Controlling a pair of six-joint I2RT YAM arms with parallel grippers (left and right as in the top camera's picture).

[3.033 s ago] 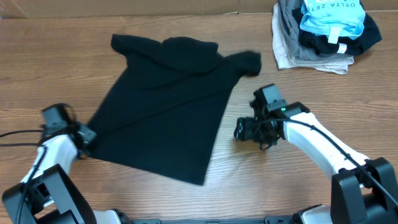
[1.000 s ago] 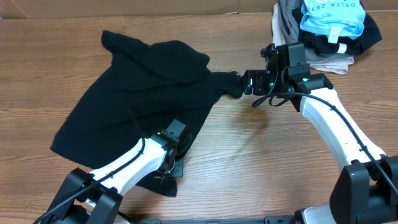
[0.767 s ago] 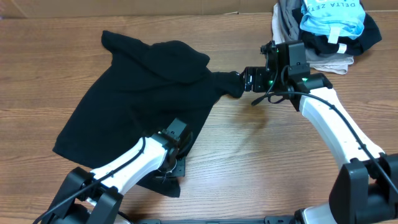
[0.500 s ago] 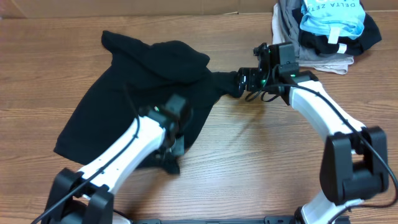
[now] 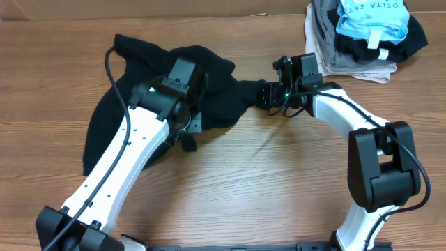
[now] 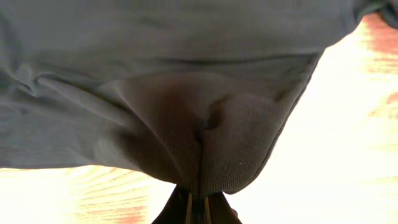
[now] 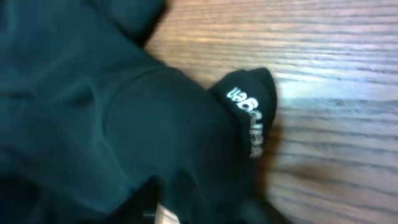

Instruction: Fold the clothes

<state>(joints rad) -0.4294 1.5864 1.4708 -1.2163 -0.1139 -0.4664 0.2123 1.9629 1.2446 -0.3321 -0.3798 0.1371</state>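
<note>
The black T-shirt [image 5: 139, 77] lies bunched on the wooden table, left of centre. My left gripper [image 5: 189, 125] is shut on a fold of its hem, lifted over the shirt's middle; the left wrist view shows the fabric [image 6: 186, 112] pinched between the fingertips [image 6: 199, 208]. My right gripper [image 5: 268, 96] is closing on the shirt's right sleeve. In the right wrist view the sleeve [image 7: 155, 124] with its small white logo [image 7: 245, 118] lies against bare wood and the jaws [image 7: 186, 211] are buried in cloth.
A pile of other garments [image 5: 362, 35] sits at the back right: light blue with dark lettering on top, grey and beige below. Bare wooden tabletop [image 5: 279, 181] spreads across the front and right.
My left gripper has carried the shirt's lower hem up and back over the shirt's middle, folding it. My right gripper has moved in and is closing on the sleeve.
</note>
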